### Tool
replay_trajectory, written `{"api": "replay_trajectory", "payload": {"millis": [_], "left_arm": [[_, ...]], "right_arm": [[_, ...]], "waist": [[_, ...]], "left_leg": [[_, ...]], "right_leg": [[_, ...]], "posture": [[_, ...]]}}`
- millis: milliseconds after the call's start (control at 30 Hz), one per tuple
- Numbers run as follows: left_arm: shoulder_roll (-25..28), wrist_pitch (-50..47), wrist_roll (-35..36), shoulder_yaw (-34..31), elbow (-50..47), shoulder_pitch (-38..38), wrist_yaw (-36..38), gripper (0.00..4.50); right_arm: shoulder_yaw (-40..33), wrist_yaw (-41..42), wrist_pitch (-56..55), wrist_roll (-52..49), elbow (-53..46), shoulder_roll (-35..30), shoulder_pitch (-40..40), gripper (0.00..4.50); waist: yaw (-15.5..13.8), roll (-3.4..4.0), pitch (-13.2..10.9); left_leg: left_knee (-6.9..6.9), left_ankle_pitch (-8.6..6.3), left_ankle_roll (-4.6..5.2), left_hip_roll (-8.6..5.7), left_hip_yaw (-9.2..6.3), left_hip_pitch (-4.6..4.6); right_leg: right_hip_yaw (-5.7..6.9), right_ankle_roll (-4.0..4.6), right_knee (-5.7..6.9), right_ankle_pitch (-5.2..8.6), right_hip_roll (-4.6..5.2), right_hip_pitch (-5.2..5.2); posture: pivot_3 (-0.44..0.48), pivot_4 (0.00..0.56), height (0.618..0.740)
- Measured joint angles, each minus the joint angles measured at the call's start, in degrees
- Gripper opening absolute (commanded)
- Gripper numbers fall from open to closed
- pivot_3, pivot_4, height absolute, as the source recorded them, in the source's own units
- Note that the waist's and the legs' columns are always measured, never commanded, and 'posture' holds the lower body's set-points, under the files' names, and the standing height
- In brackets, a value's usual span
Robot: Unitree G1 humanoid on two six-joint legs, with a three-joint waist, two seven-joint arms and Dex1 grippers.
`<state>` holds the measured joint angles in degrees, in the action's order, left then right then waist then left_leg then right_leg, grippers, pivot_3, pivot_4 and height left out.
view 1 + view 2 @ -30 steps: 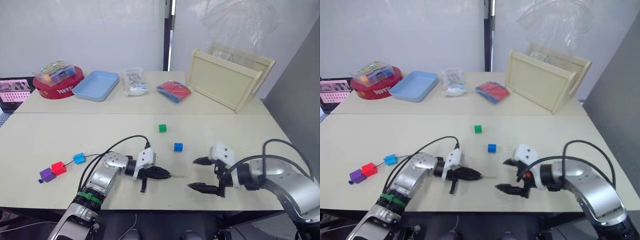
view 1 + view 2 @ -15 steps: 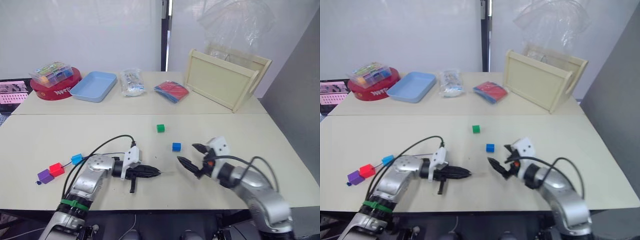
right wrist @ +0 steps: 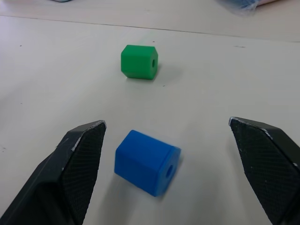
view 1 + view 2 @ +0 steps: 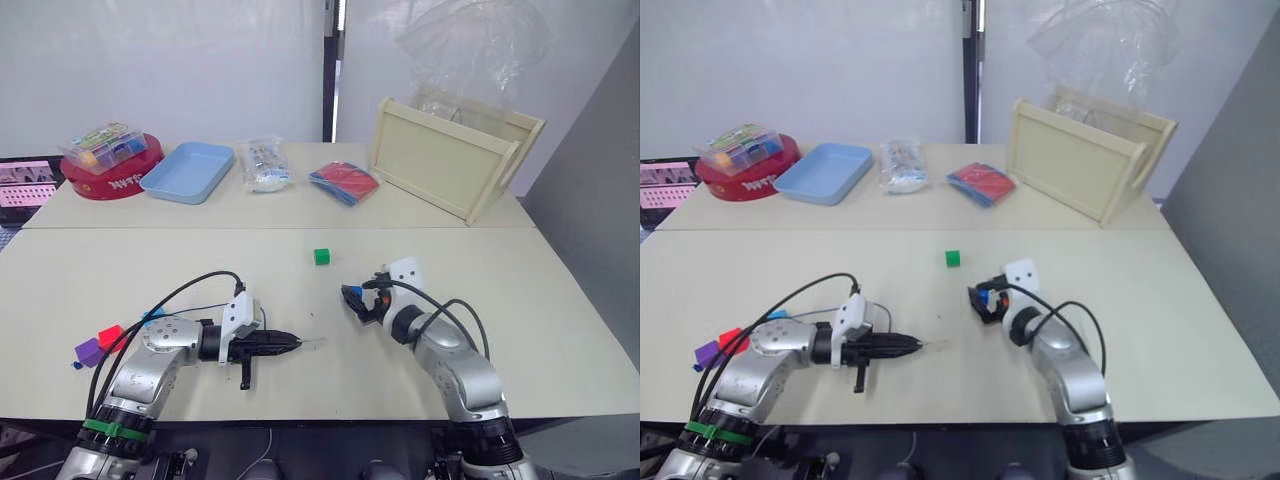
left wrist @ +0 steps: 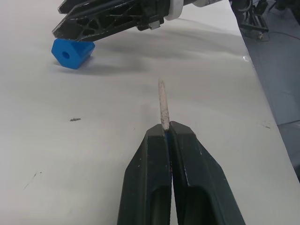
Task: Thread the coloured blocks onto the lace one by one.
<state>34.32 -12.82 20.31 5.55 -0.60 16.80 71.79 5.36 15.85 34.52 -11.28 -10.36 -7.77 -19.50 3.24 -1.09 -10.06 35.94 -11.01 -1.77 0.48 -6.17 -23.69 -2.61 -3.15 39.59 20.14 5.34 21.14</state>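
My left gripper (image 4: 292,342) is shut on the lace just behind its pale stiff tip (image 5: 162,104), which points toward the right arm. The thin blue lace (image 4: 195,309) trails back to a light blue block (image 4: 153,318), a red block (image 4: 111,336) and a purple block (image 4: 88,351) strung at the table's left. The darker blue block (image 3: 147,162) lies on the table between the fingers of my open right gripper (image 3: 166,127), untouched by either finger. The green block (image 4: 321,257) sits alone a little farther back.
Along the back of the table (image 4: 520,300) stand a red round tin (image 4: 112,180) with a clear box of pieces on it, a light blue tray (image 4: 192,170), a plastic bag (image 4: 265,163), a red and blue packet (image 4: 347,183) and a wooden crate (image 4: 455,155).
My right gripper has moved from near the table's front edge back and left to the darker blue block, staying open. The left gripper keeps its hold on the lace; the camera has shifted slightly.
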Motion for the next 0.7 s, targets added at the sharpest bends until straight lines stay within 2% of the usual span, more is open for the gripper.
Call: {"api": "replay_trajectory", "payload": {"millis": [33,67,333,533,700], "left_arm": [[0.13,-0.04,0.04,-0.01,-0.10,-0.07,-0.14,0.00],[0.28,-0.18,0.06,-0.05,-0.19,-0.18,-0.31,0.00],[1.31,-2.05,0.59,-0.20,-0.79,-0.42,-0.71,0.00],[1.14,-2.22,0.63,-0.09,-0.71,0.94,-0.77,0.00],[-0.13,-2.01,0.61,0.45,0.83,1.64,-0.13,0.00]], "right_arm": [[0.45,-0.09,0.00,0.11,0.30,0.13,0.00,4.44],[0.59,-0.22,-0.01,0.26,0.85,0.48,-0.04,4.20],[-0.73,-1.95,-0.01,0.36,4.45,1.77,-1.96,1.58],[-1.55,-1.27,0.74,-0.72,2.01,1.42,-1.42,1.56],[-2.86,-0.35,5.20,-2.86,-8.42,-2.05,4.89,1.56]], "waist": [[0.07,0.00,0.00],[0.13,0.00,0.00],[0.62,0.01,0.00],[0.63,0.01,0.00],[0.37,0.00,0.00]], "left_leg": [[0.00,0.00,0.00,0.00,0.00,0.00],[0.00,0.00,0.00,0.00,0.00,0.01],[-0.02,0.00,0.00,0.02,0.00,0.03],[-0.02,0.00,0.00,0.01,0.00,0.02],[-0.02,-0.01,0.01,-0.01,-0.01,-0.02]], "right_leg": [[0.00,0.00,0.01,0.00,0.00,0.00],[0.00,0.00,0.02,0.00,-0.01,0.00],[0.00,0.00,0.10,0.00,-0.02,0.04],[-0.01,0.00,0.12,0.00,-0.02,0.04],[-0.01,0.00,0.12,0.00,0.00,0.04]], "posture": [[0.000,0.150,0.740],[0.000,0.150,0.740],[0.000,0.150,0.740],[0.000,0.150,0.740],[0.000,0.150,0.740]]}}
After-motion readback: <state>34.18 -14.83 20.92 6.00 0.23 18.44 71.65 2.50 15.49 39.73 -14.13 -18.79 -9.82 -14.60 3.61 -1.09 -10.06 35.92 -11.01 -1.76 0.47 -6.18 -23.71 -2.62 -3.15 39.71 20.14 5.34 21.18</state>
